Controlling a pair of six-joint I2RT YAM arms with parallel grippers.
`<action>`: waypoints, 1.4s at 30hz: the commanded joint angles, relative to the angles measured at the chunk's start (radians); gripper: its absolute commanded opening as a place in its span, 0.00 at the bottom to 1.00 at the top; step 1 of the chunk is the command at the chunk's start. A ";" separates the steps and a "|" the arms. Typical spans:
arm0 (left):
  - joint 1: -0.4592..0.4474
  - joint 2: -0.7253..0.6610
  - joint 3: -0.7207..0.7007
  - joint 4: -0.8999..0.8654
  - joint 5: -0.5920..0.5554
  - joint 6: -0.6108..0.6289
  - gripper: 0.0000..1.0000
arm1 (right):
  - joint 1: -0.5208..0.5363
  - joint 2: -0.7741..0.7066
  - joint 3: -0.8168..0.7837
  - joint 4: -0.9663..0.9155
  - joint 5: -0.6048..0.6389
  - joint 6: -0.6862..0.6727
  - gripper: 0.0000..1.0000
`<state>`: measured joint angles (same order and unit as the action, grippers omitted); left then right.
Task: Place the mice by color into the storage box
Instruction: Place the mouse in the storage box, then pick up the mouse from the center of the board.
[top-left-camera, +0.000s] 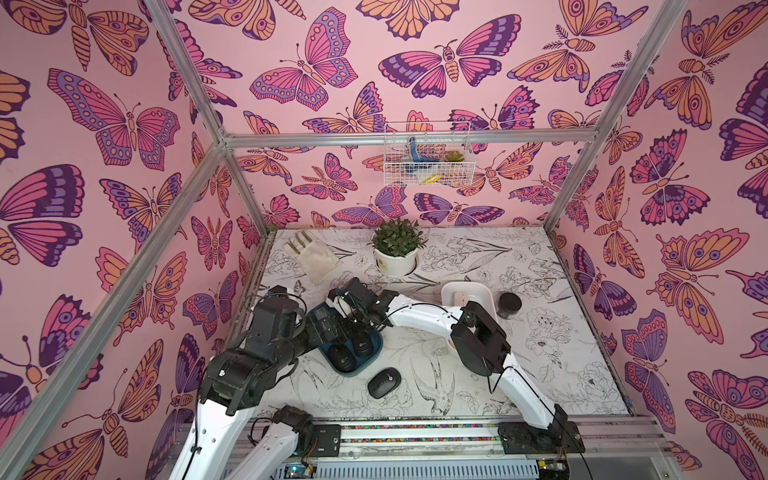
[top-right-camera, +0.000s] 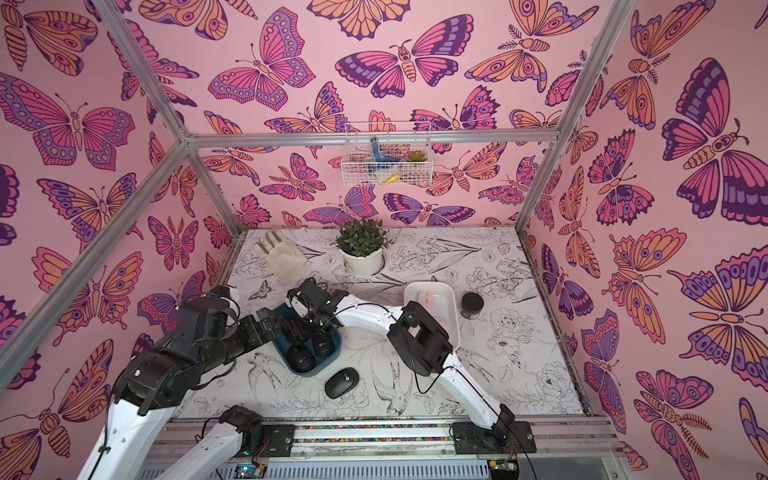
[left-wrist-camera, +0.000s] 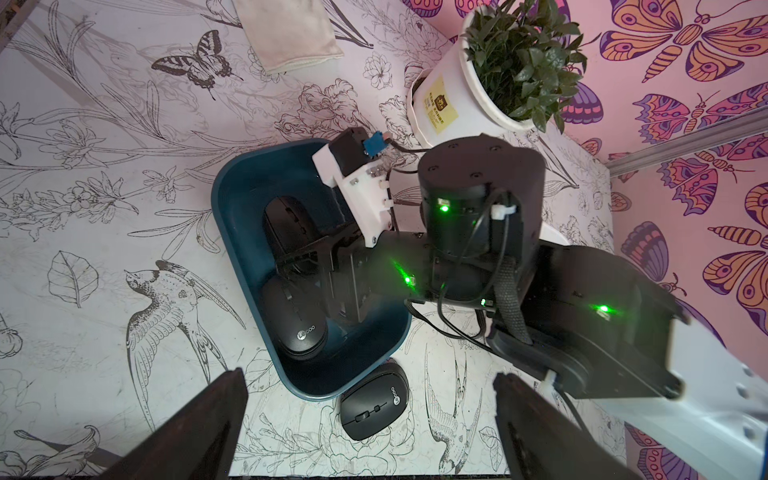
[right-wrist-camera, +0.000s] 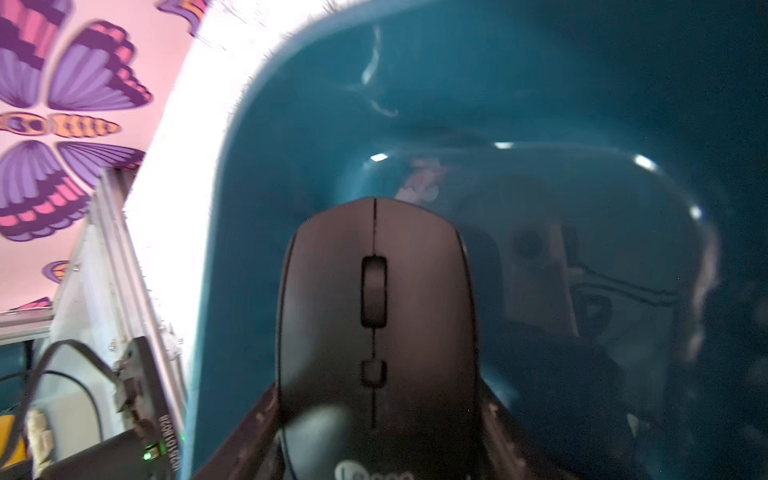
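Observation:
A blue storage box (top-left-camera: 353, 372) holds black mice; two (top-left-camera: 344, 356) (top-left-camera: 362, 347) show in a top view. My right gripper (right-wrist-camera: 376, 399) reaches into this box (right-wrist-camera: 457, 104), shut on a third black mouse (right-wrist-camera: 374, 299) with a finger against each side. One more black mouse (left-wrist-camera: 374, 401) (top-left-camera: 383, 382) lies loose on the table beside the box's near end. Above that spot hangs my left gripper (left-wrist-camera: 370, 378), open wide and holding nothing. A white box (top-left-camera: 482, 291) at the right holds a pale pink mouse (top-left-camera: 459, 298); my right arm hides part of it.
A small black jar (top-left-camera: 509, 303) stands right of the white box. A potted plant (top-left-camera: 395, 249) and a folded cloth glove (top-left-camera: 309, 255) sit at the back of the table. A wire basket (top-left-camera: 428, 158) hangs on the back wall.

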<state>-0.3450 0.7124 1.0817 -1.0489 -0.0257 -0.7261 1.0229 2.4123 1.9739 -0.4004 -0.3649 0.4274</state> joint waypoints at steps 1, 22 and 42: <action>0.007 -0.007 -0.018 -0.021 0.010 -0.006 0.97 | 0.010 -0.003 0.022 0.043 -0.023 0.010 0.70; 0.007 -0.032 -0.083 0.027 0.050 -0.032 0.98 | 0.014 -0.727 -0.772 0.054 0.089 -0.208 0.94; 0.015 -0.003 -0.180 0.106 0.068 -0.053 0.98 | 0.181 -0.647 -0.991 -0.001 0.397 -0.379 0.97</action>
<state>-0.3386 0.7147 0.9146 -0.9573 0.0383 -0.7872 1.1965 1.7134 0.9607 -0.4114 -0.0410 0.0757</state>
